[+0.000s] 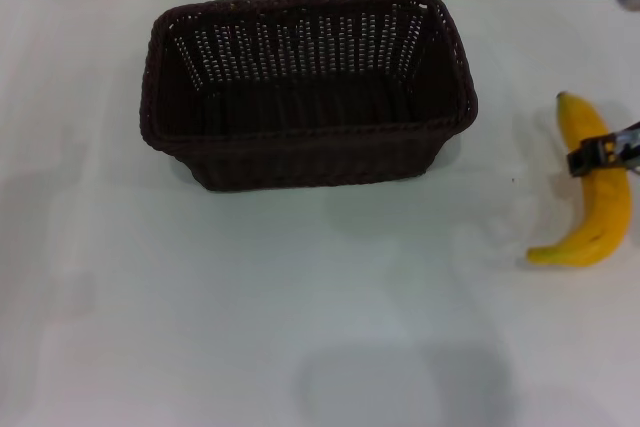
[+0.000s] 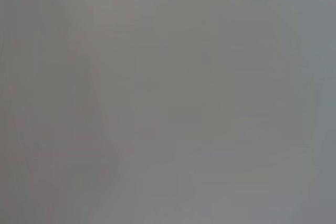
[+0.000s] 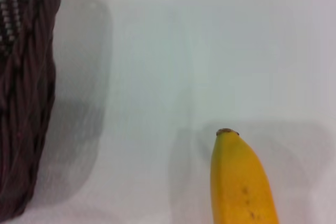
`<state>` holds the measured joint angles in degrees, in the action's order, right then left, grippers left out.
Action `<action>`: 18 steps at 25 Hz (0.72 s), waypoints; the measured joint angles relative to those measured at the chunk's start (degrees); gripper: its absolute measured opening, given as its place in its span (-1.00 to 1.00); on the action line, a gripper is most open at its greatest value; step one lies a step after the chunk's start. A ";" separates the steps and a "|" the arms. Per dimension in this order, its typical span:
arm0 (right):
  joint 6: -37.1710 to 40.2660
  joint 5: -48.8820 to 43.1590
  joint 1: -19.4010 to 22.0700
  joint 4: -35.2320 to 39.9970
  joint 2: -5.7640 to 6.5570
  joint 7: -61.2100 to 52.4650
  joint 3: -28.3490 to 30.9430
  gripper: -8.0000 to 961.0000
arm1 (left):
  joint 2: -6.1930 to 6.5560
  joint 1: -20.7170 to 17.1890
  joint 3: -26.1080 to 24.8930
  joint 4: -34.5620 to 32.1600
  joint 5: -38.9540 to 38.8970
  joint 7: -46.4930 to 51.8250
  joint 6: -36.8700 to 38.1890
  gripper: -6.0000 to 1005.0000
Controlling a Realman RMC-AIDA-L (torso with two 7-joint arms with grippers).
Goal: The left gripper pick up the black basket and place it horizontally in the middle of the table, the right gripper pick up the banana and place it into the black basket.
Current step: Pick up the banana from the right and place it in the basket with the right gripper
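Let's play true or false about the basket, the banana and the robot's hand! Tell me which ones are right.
1. The black basket has nothing in it. True.
2. The banana is inside the basket. False: it lies on the table, to the basket's right.
3. The right gripper is at the banana's middle. True.
4. The basket is tipped over on its side. False: it stands upright, opening up.
5. The left gripper is holding the basket. False: it is not in view, and nothing touches the basket.
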<state>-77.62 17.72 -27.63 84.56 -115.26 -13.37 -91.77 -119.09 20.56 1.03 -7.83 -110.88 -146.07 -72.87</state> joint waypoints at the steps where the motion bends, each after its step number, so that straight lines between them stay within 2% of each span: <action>1: -0.47 -0.60 -0.03 0.82 0.04 1.07 1.53 0.03 | 0.00 0.01 -0.02 0.00 -0.01 0.00 0.00 0.72; 8: -2.16 -2.19 -2.83 4.31 0.07 7.22 8.57 0.09 | 0.01 0.69 0.18 0.65 -0.04 0.08 0.00 0.72; 14: -2.71 1.80 -11.53 4.55 -0.01 13.37 9.83 0.15 | 0.00 1.44 0.40 0.95 -0.05 0.09 0.01 0.72; 18: 2.74 6.29 -16.72 2.93 -0.26 18.07 9.48 0.19 | 0.00 2.41 0.40 1.83 -0.04 0.09 0.01 0.72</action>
<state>-74.88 24.01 -44.35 87.50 -115.53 4.71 -82.29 -119.09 22.97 1.42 -5.99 -110.92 -145.98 -72.86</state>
